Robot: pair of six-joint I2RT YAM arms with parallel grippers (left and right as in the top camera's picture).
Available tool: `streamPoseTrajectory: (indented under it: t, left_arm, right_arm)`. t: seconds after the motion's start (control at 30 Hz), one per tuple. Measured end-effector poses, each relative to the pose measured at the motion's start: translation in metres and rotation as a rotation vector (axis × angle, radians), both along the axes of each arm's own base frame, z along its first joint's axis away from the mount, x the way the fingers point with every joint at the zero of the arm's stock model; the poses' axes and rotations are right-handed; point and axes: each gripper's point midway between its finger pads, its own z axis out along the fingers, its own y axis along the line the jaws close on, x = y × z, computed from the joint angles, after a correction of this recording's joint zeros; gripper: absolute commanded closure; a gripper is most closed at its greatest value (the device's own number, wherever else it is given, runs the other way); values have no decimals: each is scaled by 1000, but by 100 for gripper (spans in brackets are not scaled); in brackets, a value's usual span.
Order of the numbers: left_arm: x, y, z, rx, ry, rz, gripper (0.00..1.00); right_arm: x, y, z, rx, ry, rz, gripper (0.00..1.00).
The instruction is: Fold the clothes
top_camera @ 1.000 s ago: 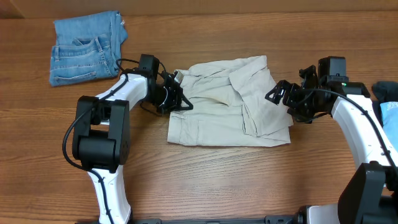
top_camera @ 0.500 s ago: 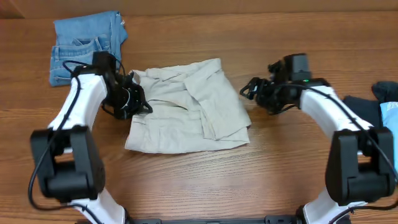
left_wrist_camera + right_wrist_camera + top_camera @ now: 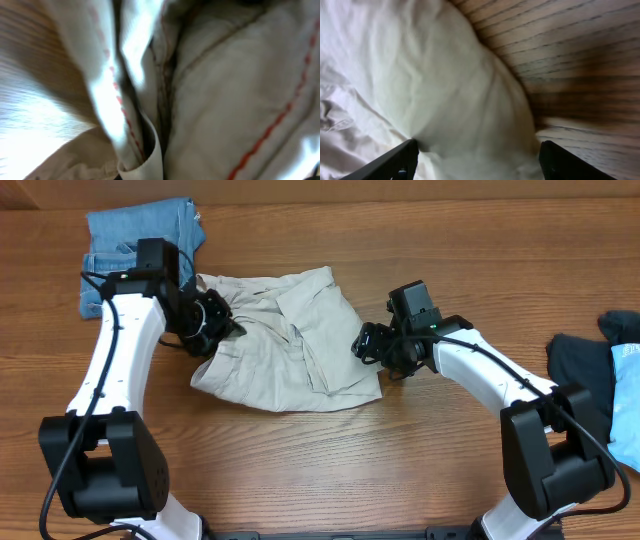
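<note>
The cream-beige shorts (image 3: 285,345) lie crumpled left of the table's middle. My left gripper (image 3: 213,323) is shut on their left waistband edge. In the left wrist view the cream cloth with red stitching (image 3: 225,90) fills most of the frame and hides the fingers. My right gripper (image 3: 366,346) is open at the shorts' right edge. In the right wrist view (image 3: 480,167) its jaws stand wide apart with cream cloth (image 3: 430,75) bulging between them. Folded blue denim shorts (image 3: 125,245) lie at the back left, just behind my left arm.
A dark charcoal piece (image 3: 580,365) and a light blue piece (image 3: 628,385) lie at the right edge. Bare wooden table (image 3: 400,470) runs along the front and shows in the right wrist view (image 3: 580,55).
Both arms have moved left. My left gripper has dragged the cream shorts left toward the denim shorts, and my right gripper has followed against their right edge.
</note>
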Motion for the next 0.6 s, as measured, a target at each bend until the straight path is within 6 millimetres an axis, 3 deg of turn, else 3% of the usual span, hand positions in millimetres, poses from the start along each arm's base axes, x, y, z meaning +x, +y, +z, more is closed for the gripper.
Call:
streamPoseTrajectory:
  t: [0.1, 0.13, 0.3, 0.47, 0.5, 0.6]
  left_arm:
    - [11, -33, 6, -33, -37, -6, 93]
    - [15, -45, 8, -44, -52, -6, 89]
    - [26, -108, 23, -105, -140, -49, 77]
    - [24, -145, 31, -138, -175, -82, 59]
    - [20, -152, 31, -141, -172, -93, 49]
    - [11, -168, 30, -132, -170, -122, 47]
  right_arm:
    - [-2, 6, -18, 17, 43, 11, 20]
    - [-2, 9, -23, 19, 45, 13, 20]
    - [-8, 25, -23, 23, 38, 49, 22]
    - [-10, 28, -24, 26, 49, 42, 22]
    - [-10, 28, -24, 28, 50, 40, 22]
    - [-10, 28, -24, 27, 52, 37, 22]
